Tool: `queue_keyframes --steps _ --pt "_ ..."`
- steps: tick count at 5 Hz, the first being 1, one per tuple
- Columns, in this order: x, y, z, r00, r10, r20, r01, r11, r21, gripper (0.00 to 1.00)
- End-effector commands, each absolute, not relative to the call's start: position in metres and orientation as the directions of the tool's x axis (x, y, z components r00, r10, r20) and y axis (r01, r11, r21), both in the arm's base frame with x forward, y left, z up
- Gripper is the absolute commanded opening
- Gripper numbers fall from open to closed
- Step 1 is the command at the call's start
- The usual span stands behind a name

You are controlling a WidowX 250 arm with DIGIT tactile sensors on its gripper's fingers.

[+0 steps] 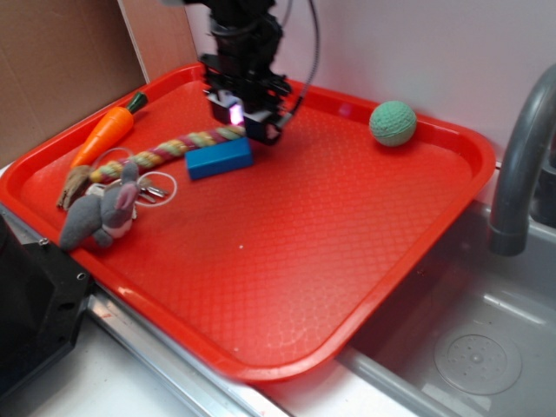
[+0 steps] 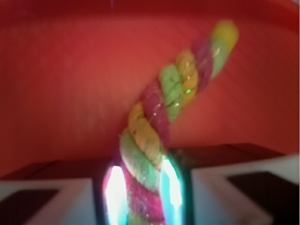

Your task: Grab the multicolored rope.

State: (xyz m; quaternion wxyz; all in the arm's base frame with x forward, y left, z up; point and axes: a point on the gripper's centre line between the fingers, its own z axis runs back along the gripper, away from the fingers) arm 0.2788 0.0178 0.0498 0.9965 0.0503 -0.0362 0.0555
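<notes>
Pincer [image 1: 238, 119] seemingly grips multicolored rope [image 1: 174, 149] just beside blue block [image 1: 219, 159].

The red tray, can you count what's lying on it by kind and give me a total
On the red tray:
Rope: 1, the multicolored rope, part of it between the tool's fingers
Toy carrot: 1
Plush rabbit: 1
Blue block: 1
Green ball: 1
Total: 5
</notes>
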Motion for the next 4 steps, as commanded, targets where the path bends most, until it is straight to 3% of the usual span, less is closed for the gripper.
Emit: queue_keyframes --steps 1,2,3,4 --pt "0.226 0.006 0.148 0.991 0.092 0.093 -0.097 0.994 0.057 0.0" --pt "0.201 -0.02 0.198 0.991 0.117 0.061 -0.125 0.983 0.135 0.0" --pt "0.195 -0.034 0.25 0.998 0.048 0.045 -0.051 0.996 0.072 0.0" --pt "0.186 -0.032 0.246 0.991 0.129 0.035 -0.132 0.985 0.109 0.01"
